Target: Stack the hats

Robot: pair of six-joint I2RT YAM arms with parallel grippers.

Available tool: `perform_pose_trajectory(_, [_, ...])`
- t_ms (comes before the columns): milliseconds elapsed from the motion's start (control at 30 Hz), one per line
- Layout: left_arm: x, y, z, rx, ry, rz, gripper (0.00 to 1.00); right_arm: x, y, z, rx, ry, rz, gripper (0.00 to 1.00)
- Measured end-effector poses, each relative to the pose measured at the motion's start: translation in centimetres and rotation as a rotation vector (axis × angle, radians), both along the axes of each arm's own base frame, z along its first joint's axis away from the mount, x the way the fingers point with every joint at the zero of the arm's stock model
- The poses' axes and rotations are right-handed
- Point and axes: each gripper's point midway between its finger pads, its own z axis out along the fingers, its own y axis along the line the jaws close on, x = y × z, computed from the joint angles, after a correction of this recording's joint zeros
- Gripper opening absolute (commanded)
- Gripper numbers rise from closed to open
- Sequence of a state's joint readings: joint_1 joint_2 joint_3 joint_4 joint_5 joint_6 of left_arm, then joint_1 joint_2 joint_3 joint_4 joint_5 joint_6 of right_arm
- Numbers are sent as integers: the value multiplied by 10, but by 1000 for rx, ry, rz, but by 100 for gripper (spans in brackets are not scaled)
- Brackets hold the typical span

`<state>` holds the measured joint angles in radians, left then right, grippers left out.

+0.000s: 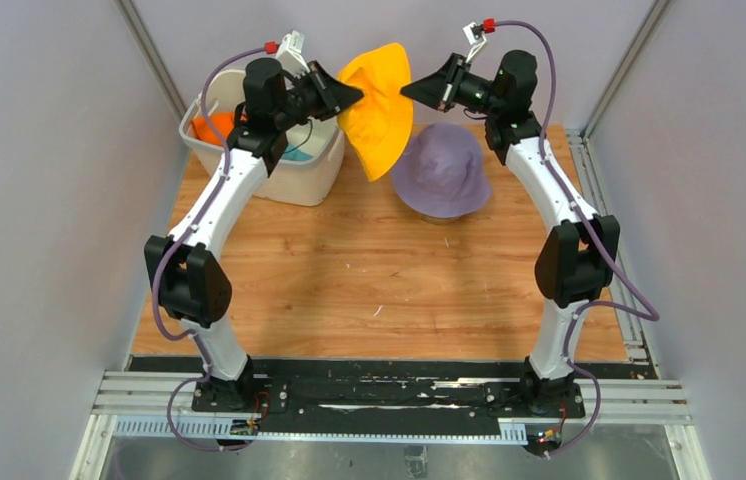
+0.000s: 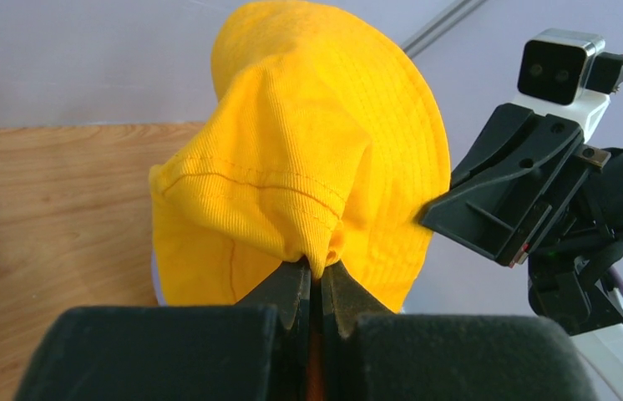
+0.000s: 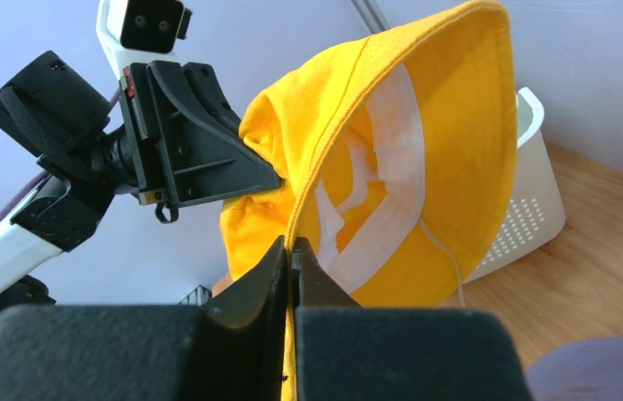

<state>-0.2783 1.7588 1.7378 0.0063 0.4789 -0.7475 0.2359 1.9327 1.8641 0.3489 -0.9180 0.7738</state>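
The left pincer (image 2: 316, 271) and right pincer (image 3: 293, 247) each clamp the soft yellow fabric bucket hat (image 1: 379, 100) aloft; a lavender fabric bucket hat (image 1: 441, 168) sits nearby.

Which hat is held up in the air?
The yellow hat, pinched between the left gripper and right gripper. The lavender hat rests below; the orange hat lies in the basket.

A lab test cell: plain grey panel walls (image 1: 39, 200) enclose a wooden tabletop (image 1: 379, 290)

A white perforated basket (image 1: 299, 180) stands at the far left corner of the wooden table (image 1: 379, 290).
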Motion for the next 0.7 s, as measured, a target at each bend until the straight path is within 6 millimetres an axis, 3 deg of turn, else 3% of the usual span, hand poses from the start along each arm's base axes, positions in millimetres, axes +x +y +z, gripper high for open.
perform_pose_trajectory(100, [3, 2, 2, 20, 6, 14, 8, 4, 1, -1, 7, 13, 2, 1])
perform_pose_trajectory(200, [12, 2, 9, 35, -6, 27, 32, 8, 1, 2, 13, 17, -2, 1])
perform_pose_trajectory(367, [35, -5, 4, 46, -3, 28, 44, 23, -12, 1, 25, 34, -31, 1])
perform_pose_trajectory(500, [56, -18, -26, 65, 45, 20, 49, 40, -31, -15, 22, 79, -72, 1])
perform_pose_trajectory(700, [77, -43, -88, 96, 151, -10, 60, 59, -68, -42, 19, 153, -147, 0])
